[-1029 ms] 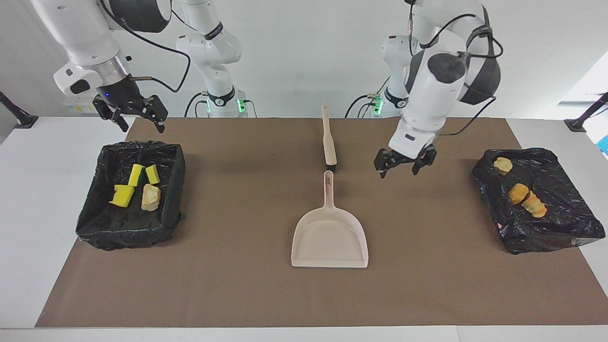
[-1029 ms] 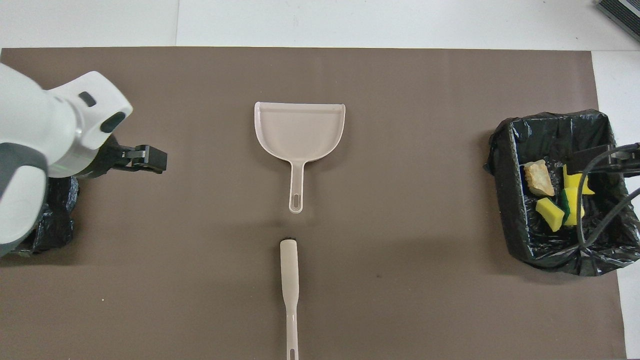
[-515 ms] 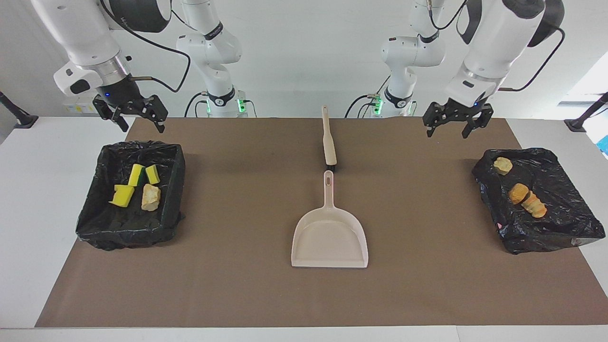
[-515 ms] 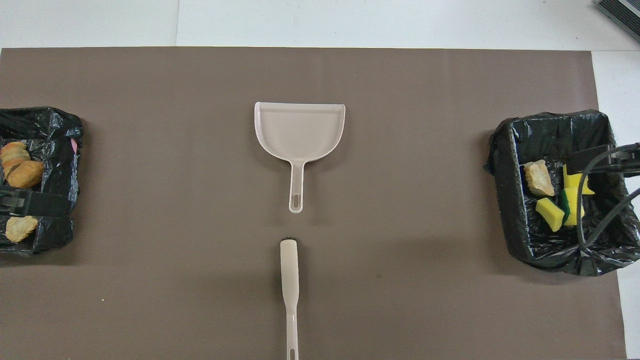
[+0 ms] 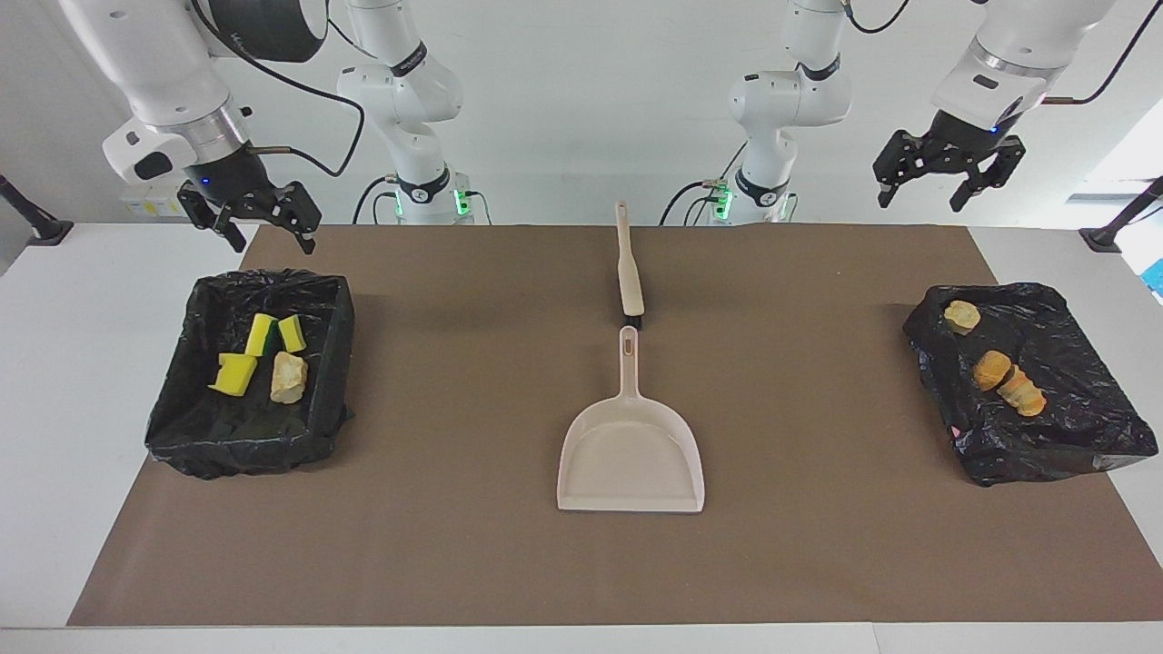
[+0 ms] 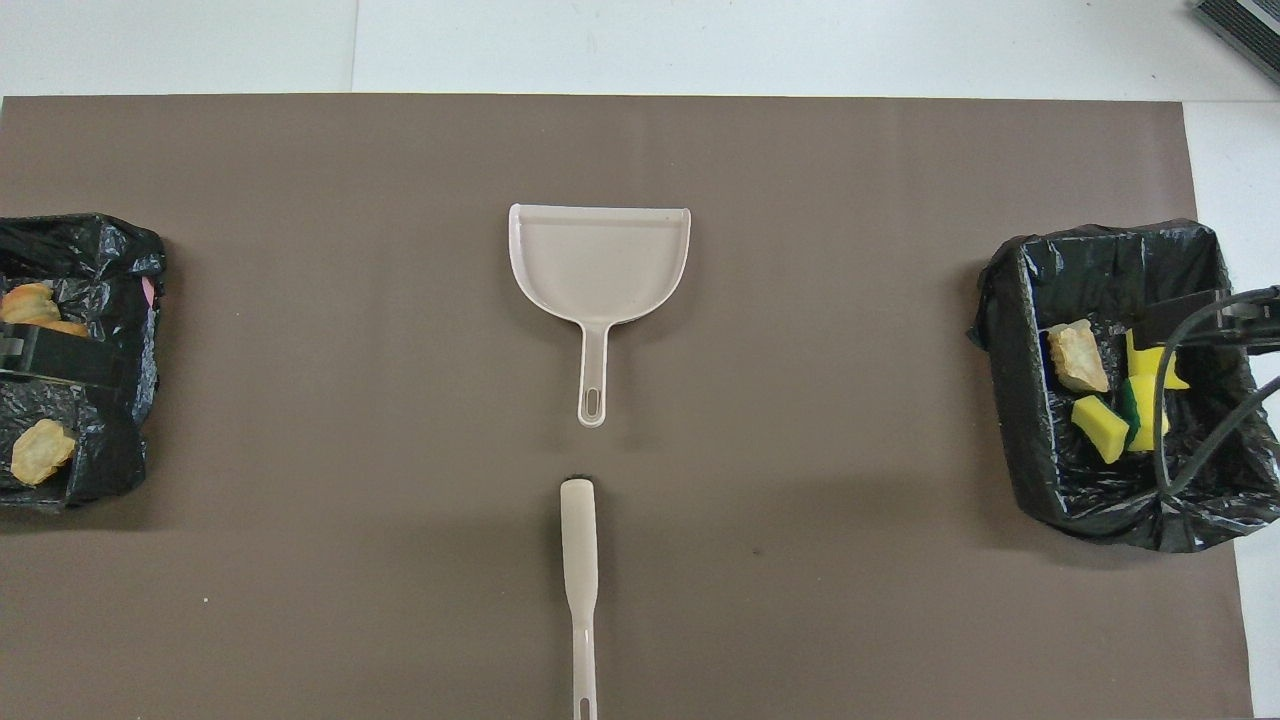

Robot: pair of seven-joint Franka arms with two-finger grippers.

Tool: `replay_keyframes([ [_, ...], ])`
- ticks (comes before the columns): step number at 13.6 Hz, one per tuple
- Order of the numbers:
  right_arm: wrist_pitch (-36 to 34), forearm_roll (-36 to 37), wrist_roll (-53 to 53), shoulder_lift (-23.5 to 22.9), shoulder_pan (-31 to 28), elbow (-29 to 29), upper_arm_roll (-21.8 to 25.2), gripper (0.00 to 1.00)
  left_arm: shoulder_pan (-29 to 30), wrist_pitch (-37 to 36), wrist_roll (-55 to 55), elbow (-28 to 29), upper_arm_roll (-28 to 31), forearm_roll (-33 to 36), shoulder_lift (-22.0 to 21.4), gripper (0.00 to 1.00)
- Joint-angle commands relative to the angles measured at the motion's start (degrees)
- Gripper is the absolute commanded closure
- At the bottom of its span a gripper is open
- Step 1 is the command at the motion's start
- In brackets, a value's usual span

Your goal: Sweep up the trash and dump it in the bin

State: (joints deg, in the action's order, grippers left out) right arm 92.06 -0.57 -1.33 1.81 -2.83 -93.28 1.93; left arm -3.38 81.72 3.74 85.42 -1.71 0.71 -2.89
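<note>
Brown mat (image 5: pixel 472 381) spread over white table (image 5: pixel 64 381). Two black-bagged bins on mat: bin at the right arm's end (image 5: pixel 250 372), bin at the left arm's end (image 5: pixel 1031 386). Both set down level, well apart, dustpan between them.

Beige dustpan (image 5: pixel 631 454) mid-mat, pan mouth pointing away from robots, handle toward them. Beige brush (image 5: pixel 629 272) lying nearer to robots than dustpan, in line with its handle, bristle end just beside handle tip, not touching.

Right gripper (image 5: pixel 259 222) up in air over robot-side rim of bin at the right arm's end, fingers spread wide, nothing held. Left gripper (image 5: pixel 945 173) raised high over table edge near bin at the left arm's end, fingers spread wide, nothing held.

Trash all inside bins. In bin at the right arm's end: yellow sponge pieces (image 5: pixel 238 372), yellow-green ones (image 5: pixel 277 333), one tan lump (image 5: pixel 289 377) beside them. In bin at the left arm's end: pale lump (image 5: pixel 961 316) nearer robots, orange-brown lumps (image 5: pixel 1008 381) touching each other, farther from robots.
</note>
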Motion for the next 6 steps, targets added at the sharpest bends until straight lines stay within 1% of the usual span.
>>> replay_keyframes([
  [1,-0.8,-0.8,-0.4,0.8,-0.5,-0.2,-0.4,0.00,0.9,-3.0,0.7,-4.0,0.0,-1.0,2.0,0.00],
  [2,-0.9,-0.8,-0.4,0.8,-0.5,-0.2,-0.4,0.00,0.9,-3.8,0.7,-4.6,0.0,-1.0,2.4,0.00],
  [6,-0.8,-0.8,-0.4,0.8,-0.5,-0.2,-0.4,0.00,1.0,-3.1,1.1,-3.1,-0.4,-0.9,0.3,0.00],
])
